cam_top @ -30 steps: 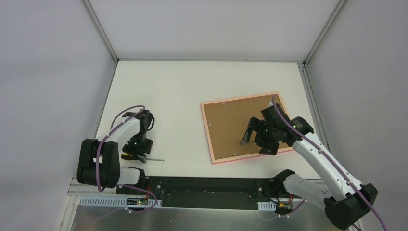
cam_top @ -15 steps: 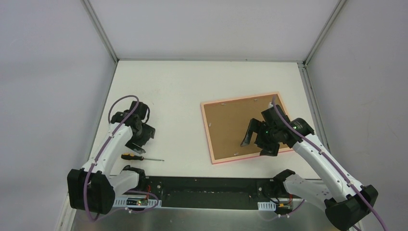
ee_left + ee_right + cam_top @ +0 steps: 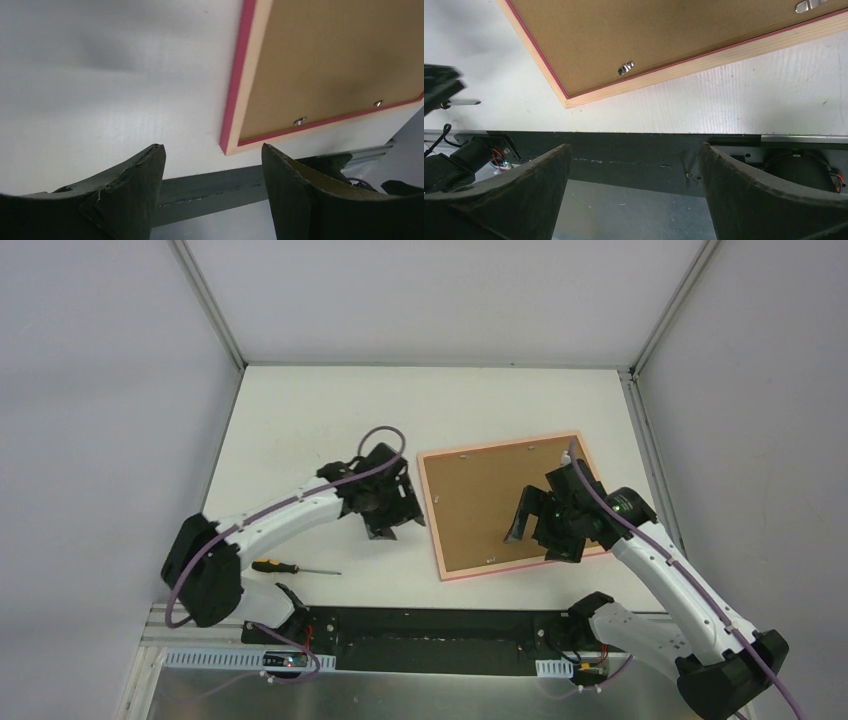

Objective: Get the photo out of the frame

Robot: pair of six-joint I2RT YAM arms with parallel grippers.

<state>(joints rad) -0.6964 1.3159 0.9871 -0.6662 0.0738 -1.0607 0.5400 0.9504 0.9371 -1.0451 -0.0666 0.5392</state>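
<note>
A pink picture frame (image 3: 430,515) lies face down right of centre on the white table (image 3: 330,430). Its brown backing board (image 3: 480,500) sits inside the rim, and the print side of the photo is out of sight. The left gripper (image 3: 392,523) hovers just beside the frame's left edge, fingers spread and empty. The right gripper (image 3: 538,545) hangs over the board's near right part, jaws wide apart, gripping nothing. A small screwdriver (image 3: 290,567) lies well apart, near the left arm's base.
</note>
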